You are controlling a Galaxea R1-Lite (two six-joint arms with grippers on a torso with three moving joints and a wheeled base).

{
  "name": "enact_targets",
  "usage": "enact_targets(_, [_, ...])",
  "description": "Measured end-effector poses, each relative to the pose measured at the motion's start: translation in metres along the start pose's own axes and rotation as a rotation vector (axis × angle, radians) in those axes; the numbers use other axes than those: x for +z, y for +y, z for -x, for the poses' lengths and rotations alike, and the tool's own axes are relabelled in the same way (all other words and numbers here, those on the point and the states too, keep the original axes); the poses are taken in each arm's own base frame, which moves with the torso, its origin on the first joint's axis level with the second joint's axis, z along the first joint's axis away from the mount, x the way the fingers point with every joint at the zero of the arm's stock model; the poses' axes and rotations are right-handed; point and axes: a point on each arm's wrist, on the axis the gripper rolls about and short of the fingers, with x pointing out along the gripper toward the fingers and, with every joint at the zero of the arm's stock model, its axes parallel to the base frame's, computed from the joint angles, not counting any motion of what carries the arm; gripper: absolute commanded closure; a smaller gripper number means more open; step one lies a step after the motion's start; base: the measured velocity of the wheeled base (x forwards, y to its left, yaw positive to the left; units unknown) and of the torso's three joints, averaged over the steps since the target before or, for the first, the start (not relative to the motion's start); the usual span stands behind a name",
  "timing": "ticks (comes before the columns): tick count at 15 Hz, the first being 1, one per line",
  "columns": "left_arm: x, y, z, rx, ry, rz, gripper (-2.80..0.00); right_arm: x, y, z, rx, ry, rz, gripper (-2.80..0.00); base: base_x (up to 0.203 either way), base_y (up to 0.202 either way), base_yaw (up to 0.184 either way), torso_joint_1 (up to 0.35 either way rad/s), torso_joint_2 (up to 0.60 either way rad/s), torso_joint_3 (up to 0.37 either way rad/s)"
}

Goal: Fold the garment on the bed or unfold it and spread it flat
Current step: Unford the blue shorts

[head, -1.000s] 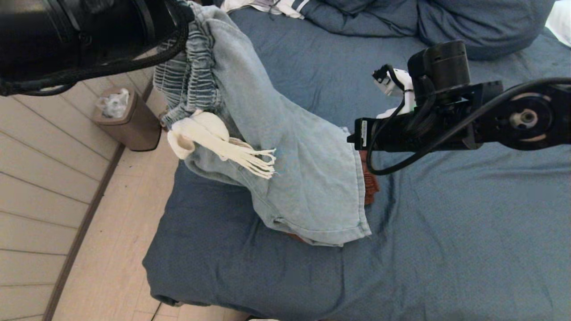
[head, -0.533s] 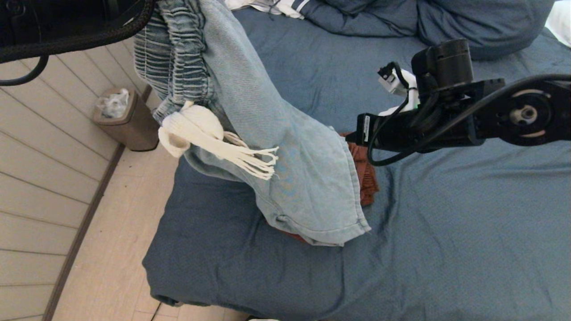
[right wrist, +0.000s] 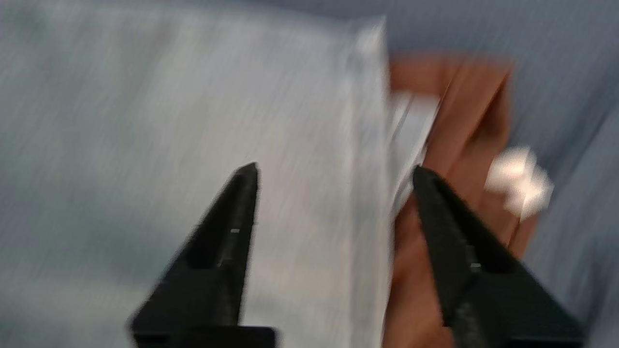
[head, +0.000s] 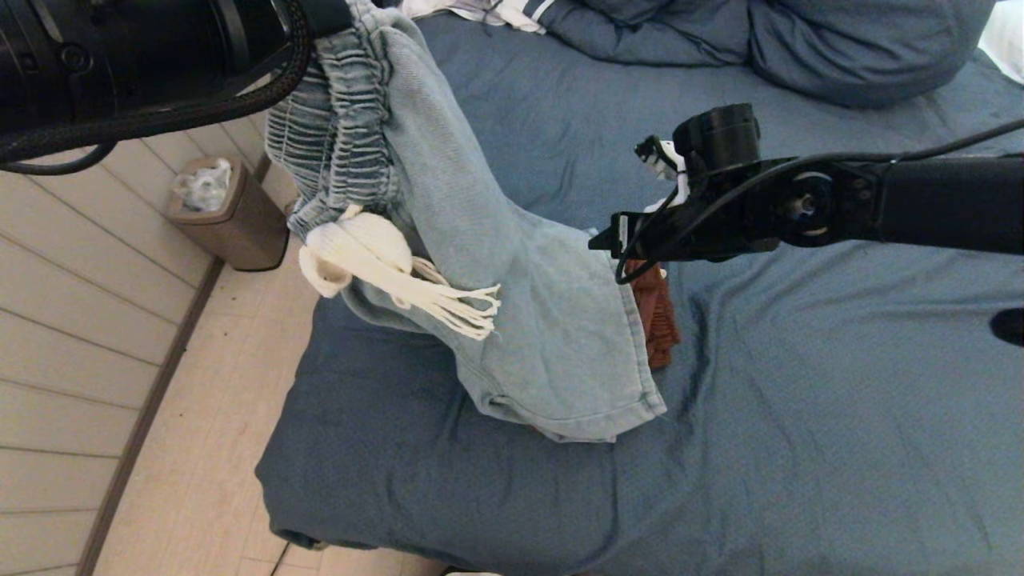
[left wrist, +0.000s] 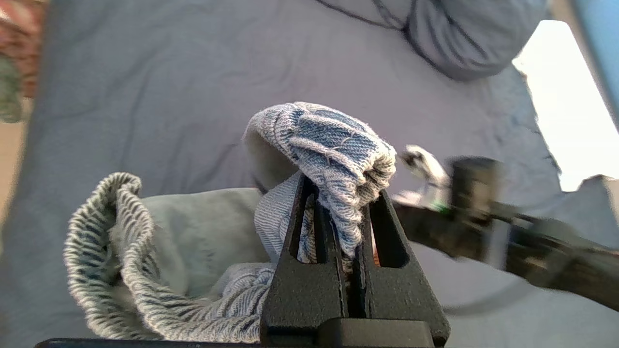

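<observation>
- Three views, head view first: light denim pants hang from the upper left of the frame down to the bed, hem resting on the blue cover at centre. Elastic waistband is up top, under the black left arm. White drawstring tassel dangles at left-centre. Rust-brown garment pokes out from under the pants' right edge. Right gripper sits at frame centre, tip just beside that pant edge. Small trash bin on the floor at left; pillows at upper right.
- Left wrist view: left gripper clamped together on a bunched fold of the waistband at centre; rest of the waistband loops at lower left. Grip looks solid.
- Right wrist view: right gripper has its fingers apart, nothing between them; the pants' side edge runs between the tips, brown garment at right. Blurry.
- Handling, my guess: denim is soft, floppy, moderately heavy, not slippery or fragile; it sags and drapes. Best second hold looks like the side seam or the hem corner, pinching only the denim layer so the brown piece stays put.
</observation>
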Motion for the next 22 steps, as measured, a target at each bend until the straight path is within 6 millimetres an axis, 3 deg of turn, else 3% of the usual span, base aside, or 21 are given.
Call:
enact_targets(4, [-0.011, 0.001, -0.004, -0.015, 0.001, 0.008, 0.0, -0.003, 0.001, -0.035, -0.039, -0.018, 0.01, -2.8, 0.0, 0.0, 0.0, 0.0, 0.0, 0.0])
enact_targets(10, [-0.024, 0.005, -0.002, -0.012, 0.008, 0.007, 0.0, -0.013, 0.021, -0.046, 0.007, 0.001, 0.026, -2.8, 0.0, 0.0, 0.0, 0.0, 0.0, 0.0])
enact_targets(11, [-0.024, 0.005, -0.002, -0.012, 0.008, 0.008, 0.0, -0.014, 0.024, -0.046, 0.011, 0.005, 0.025, 0.0, 0.0, 0.0, 0.0, 0.0, 0.0, 0.0])
enact_targets(18, [-0.026, 0.006, -0.002, -0.012, 0.015, 0.011, 0.0, -0.016, 0.031, -0.046, 0.02, 0.009, 0.02, 0.0, 0.0, 0.0, 0.0, 0.0, 0.0, 0.0])
enact_targets(22, [-0.028, 0.006, -0.002, -0.011, 0.021, 0.01, 0.0, -0.006, 0.028, -0.034, 0.015, -0.027, 0.022, 0.0, 0.0, 0.0, 0.0, 0.0, 0.0, 0.0])
